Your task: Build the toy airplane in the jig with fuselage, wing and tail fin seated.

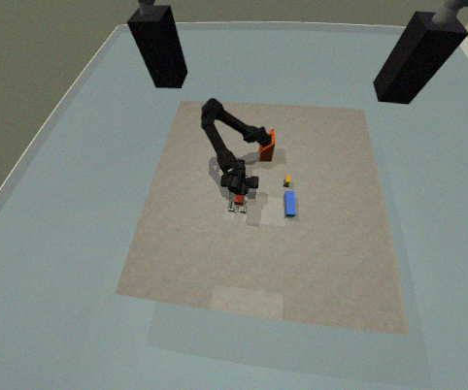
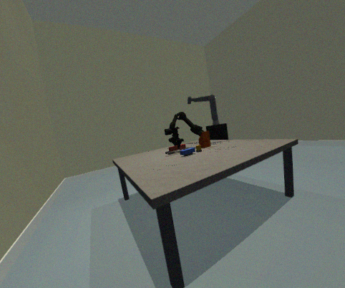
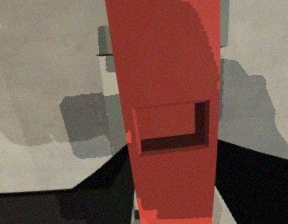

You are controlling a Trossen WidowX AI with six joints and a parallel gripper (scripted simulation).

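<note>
The red fuselage [image 1: 239, 199] [image 2: 172, 148] [image 3: 160, 60] is held level and lengthwise between my fingers, its open rectangular socket facing up in the wrist view. My gripper [image 2: 179, 145] [image 3: 165, 143] is shut on it, low at the pale jig [image 1: 230, 209] [image 3: 110, 82]. Jig parts show on both sides of the fuselage; whether it touches the cradle floor is hidden. The blue wing [image 1: 289, 204] [image 2: 187, 152] lies on the table to the right of the jig in the top view. The small yellow tail fin [image 1: 287, 179] [image 2: 198, 147] stands just behind the wing.
The orange arm base [image 1: 267, 151] [image 2: 205, 140] stands on the table [image 1: 314, 272] [image 2: 213, 161] behind the parts. Two black pedestals [image 1: 160, 53] [image 1: 413, 60] stand beyond the table's back edge. My arm hides part of the jig in the top view.
</note>
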